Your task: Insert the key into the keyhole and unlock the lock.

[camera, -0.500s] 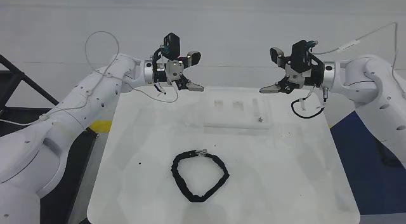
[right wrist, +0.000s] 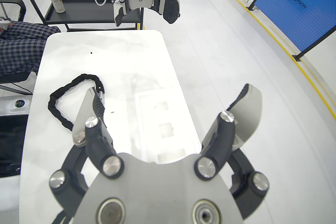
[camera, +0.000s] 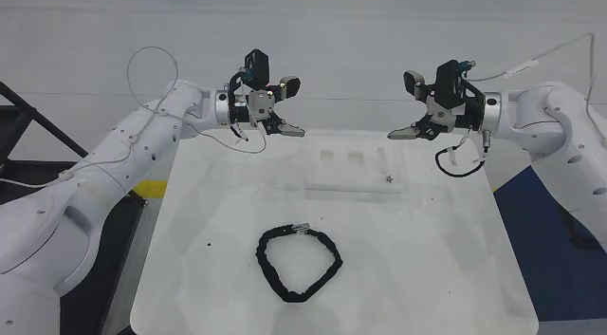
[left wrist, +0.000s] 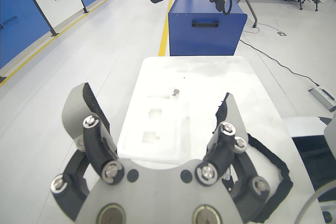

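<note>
Key [camera: 388, 179] lies on foam tray [camera: 327, 181], near its right end. Chain lock [camera: 297, 262] sits robot-side of tray. Left gripper [camera: 292, 107] and right gripper [camera: 406, 107] hover off tray's ends, both spread wide, empty.

I have both arms raised at the far edge of the counter [camera: 190, 269], one near each far corner, forearms angled inward so the wrists face each other. My left gripper [camera: 295, 107] hangs above the counter with its fingers spread wide, holding nothing. My right gripper [camera: 403, 107] mirrors it, just as wide and holding nothing. The two are well apart, and neither touches the counter.
</note>
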Robot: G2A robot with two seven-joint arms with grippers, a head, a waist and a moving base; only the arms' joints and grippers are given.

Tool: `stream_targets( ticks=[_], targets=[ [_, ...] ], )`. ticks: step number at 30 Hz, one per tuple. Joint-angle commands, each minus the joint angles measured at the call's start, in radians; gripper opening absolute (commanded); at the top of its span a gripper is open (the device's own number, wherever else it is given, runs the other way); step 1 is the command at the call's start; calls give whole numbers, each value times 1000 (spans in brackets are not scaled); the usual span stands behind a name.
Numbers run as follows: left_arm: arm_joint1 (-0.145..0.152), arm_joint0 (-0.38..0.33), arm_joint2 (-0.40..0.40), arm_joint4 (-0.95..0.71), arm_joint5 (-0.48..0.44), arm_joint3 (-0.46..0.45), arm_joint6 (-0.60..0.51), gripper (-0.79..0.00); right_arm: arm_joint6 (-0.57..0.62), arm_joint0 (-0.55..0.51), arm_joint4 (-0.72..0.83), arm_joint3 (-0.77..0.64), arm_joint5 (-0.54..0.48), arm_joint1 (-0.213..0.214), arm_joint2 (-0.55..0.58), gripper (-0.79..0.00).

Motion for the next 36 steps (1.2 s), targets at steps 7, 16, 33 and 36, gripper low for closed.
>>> stream_targets(
  ticks=[7, 16, 33, 36],
  targets=[
    [0, 0, 0, 0, 0, 0, 0, 0, 0, 0, 0, 0, 0, 0, 0, 0],
    [0, 0, 0, 0, 0, 0, 0, -1, 0, 0, 0, 0, 0, 0, 0, 0],
    [0, 0, 0, 0, 0, 0, 0, 0, 386, -104, 198, 20, 339, -3, -19, 0],
    [0, 0, 0, 0, 0, 0, 0, 0, 506, -125, 297, 34, 453, -8, -29, 0]
  ],
)
